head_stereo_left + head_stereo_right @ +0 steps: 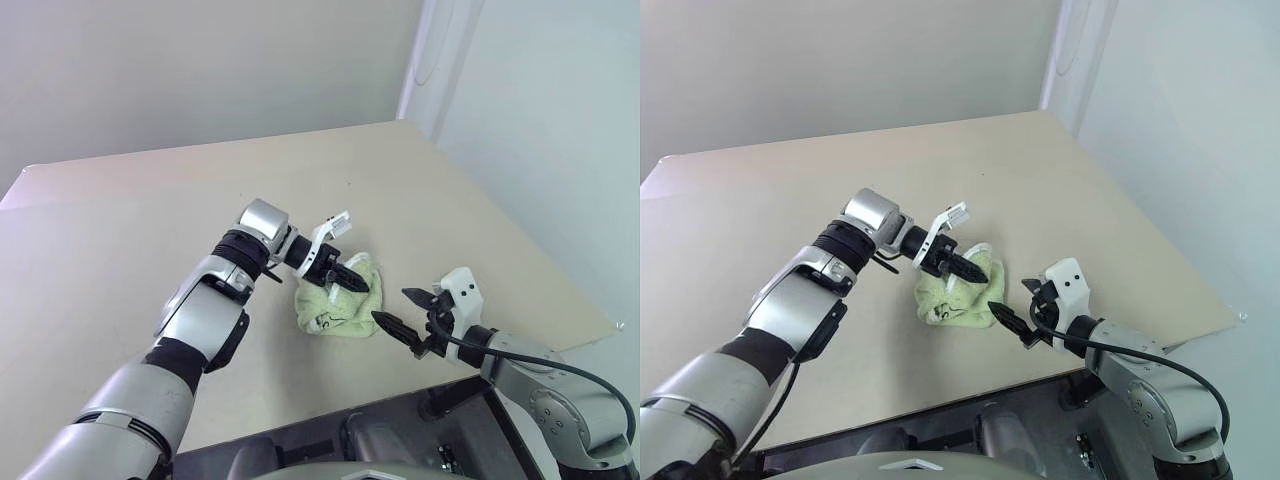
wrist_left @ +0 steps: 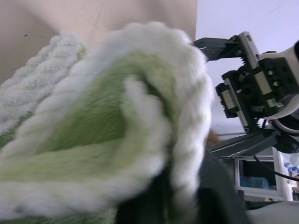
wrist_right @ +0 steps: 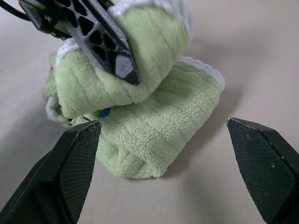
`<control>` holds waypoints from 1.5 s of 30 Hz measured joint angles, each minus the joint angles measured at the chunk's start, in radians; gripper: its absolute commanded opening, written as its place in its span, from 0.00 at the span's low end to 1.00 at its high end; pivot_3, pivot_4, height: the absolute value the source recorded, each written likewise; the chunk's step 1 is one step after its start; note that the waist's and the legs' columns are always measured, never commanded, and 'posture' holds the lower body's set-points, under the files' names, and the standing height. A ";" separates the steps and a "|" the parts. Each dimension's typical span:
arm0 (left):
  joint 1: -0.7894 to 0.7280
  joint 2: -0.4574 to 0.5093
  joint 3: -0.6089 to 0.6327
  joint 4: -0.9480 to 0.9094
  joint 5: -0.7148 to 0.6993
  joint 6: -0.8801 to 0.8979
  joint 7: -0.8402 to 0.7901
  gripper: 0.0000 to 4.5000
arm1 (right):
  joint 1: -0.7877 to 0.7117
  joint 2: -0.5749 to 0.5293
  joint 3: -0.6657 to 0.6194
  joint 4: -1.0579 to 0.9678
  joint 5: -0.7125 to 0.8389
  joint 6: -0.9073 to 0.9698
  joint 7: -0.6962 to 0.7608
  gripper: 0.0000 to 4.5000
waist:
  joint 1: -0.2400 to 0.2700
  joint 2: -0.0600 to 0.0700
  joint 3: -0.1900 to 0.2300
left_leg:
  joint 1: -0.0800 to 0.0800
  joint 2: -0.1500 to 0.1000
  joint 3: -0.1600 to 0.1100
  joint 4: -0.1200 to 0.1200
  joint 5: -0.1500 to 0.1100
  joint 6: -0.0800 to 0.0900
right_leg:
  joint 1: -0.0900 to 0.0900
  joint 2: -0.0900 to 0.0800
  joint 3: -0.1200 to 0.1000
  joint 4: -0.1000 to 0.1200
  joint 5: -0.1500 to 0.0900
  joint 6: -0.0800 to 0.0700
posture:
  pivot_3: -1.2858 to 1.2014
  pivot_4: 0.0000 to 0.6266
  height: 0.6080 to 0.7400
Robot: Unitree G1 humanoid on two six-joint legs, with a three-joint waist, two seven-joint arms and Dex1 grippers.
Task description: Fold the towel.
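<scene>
The light-green towel [image 1: 338, 305] lies bunched in a small folded heap on the beige table [image 1: 450, 190], its white corded edge showing. My left gripper [image 1: 346, 277] reaches over it from the left and is shut on a raised fold of the towel [image 3: 149, 42]; one of its black fingers [image 3: 107, 44] lies across that fold. My right gripper [image 1: 392, 305] hovers just right of the towel, open, its two fingers spread wide on either side of the lower layer [image 3: 159, 135] without touching it. A tiny dark mark [image 3: 103, 112] peeks out under the fold.
The table's front edge [image 1: 420, 385] runs close below the towel and its right edge [image 1: 560, 280] lies beyond my right arm. Bare tabletop stretches behind and to the left of the towel.
</scene>
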 measured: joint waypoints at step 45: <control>0.511 0.286 0.182 -0.580 0.053 -0.847 0.146 0.99 | -0.353 0.111 0.191 0.329 -0.018 -0.073 0.047 1.00 | 0.025 0.004 -0.001 | 0.001 -0.001 0.003 0.003 0.001 -0.002 | -0.001 0.001 0.006 0.008 0.000 0.000 | 0.52 0.00 1.00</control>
